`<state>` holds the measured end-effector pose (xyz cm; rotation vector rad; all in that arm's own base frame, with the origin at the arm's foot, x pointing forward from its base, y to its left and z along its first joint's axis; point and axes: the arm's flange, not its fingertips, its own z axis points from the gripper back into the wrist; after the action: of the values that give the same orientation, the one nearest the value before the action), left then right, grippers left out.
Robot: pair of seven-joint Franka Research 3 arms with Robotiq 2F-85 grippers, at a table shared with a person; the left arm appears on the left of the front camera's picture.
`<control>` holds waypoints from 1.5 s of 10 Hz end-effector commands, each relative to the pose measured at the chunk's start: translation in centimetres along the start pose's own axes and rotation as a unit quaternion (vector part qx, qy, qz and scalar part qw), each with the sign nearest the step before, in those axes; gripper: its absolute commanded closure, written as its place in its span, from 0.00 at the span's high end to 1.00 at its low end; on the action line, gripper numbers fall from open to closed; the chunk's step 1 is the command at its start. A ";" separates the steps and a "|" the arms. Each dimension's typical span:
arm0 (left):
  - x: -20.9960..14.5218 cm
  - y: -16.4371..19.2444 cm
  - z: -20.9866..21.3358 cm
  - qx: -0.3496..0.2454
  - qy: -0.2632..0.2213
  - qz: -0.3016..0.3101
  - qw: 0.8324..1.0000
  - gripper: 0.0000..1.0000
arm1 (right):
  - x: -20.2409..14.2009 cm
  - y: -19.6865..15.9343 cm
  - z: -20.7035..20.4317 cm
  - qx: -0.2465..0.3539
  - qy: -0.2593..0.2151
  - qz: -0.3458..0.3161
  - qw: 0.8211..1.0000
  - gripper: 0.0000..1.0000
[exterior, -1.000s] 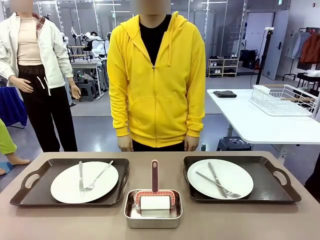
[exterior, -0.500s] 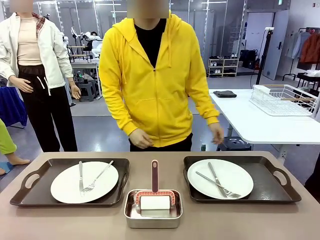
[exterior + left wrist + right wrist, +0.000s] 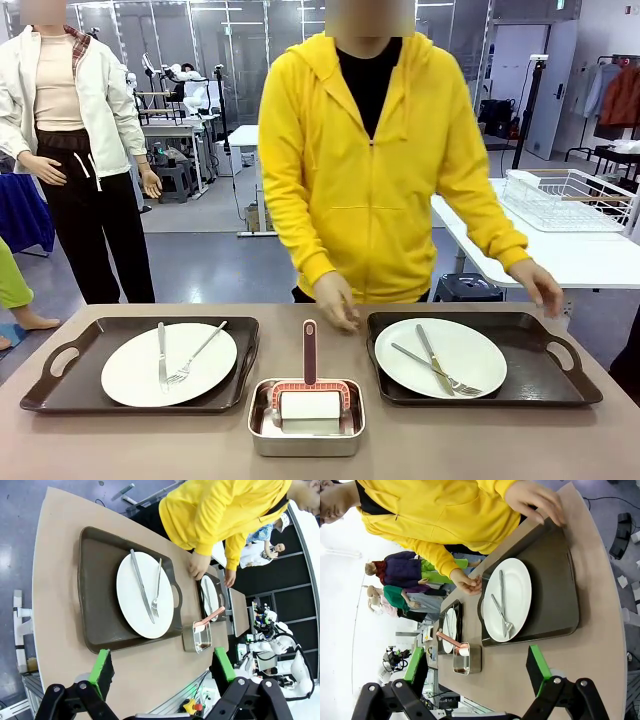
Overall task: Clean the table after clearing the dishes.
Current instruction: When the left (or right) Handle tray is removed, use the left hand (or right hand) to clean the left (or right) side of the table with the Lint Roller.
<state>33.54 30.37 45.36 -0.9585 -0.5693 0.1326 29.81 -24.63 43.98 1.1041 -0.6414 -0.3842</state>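
Note:
Two dark brown trays rest on the taupe table (image 3: 140, 440). The left tray (image 3: 60, 385) carries a white plate (image 3: 135, 375) with a fork and knife; the right tray (image 3: 545, 375) carries another plate (image 3: 470, 345) with cutlery. A person in a yellow hoodie leans over the right tray, one hand (image 3: 338, 303) at its near-centre corner, the other hand (image 3: 537, 285) over its far right edge. My left gripper (image 3: 162, 667) hangs open high on my side of the table, short of the left tray (image 3: 97, 605). My right gripper (image 3: 477, 670) hangs open, held up short of the right tray (image 3: 557, 600).
A small steel pan (image 3: 306, 440) with a pink-handled brush and white block sits at the table's front centre, between the trays. Behind to the right stands a white table (image 3: 500, 240) bearing a wire rack (image 3: 570, 200).
The person has stepped to the right and leaned forward, bringing both hands down to the right tray's edges. Trays, plates and pan have not moved.

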 end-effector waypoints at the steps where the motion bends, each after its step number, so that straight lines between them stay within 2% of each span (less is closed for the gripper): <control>1: -0.2 0.1 0.4 0.003 0.004 -0.001 1.000 1.00 | 0.2 0.1 0.1 0.007 -0.002 0.002 1.000 1.00; 12: -0.2 0.1 0.4 0.003 0.004 -0.001 1.000 1.00 | 0.0 0.0 0.0 0.000 0.000 0.000 1.000 1.00; 13: -0.2 0.1 0.4 0.003 0.004 -0.001 1.000 1.00 | 0.7 2.6 -2.0 -0.037 0.027 0.041 0.998 1.00; 15: -0.2 0.1 0.4 0.003 0.004 -0.001 1.000 1.00 | 3.3 10.2 -9.1 -0.083 0.079 0.161 0.980 1.00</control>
<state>33.55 30.37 45.35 -0.9584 -0.5688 0.1326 35.09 -18.75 49.09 0.9551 -0.6243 -0.1720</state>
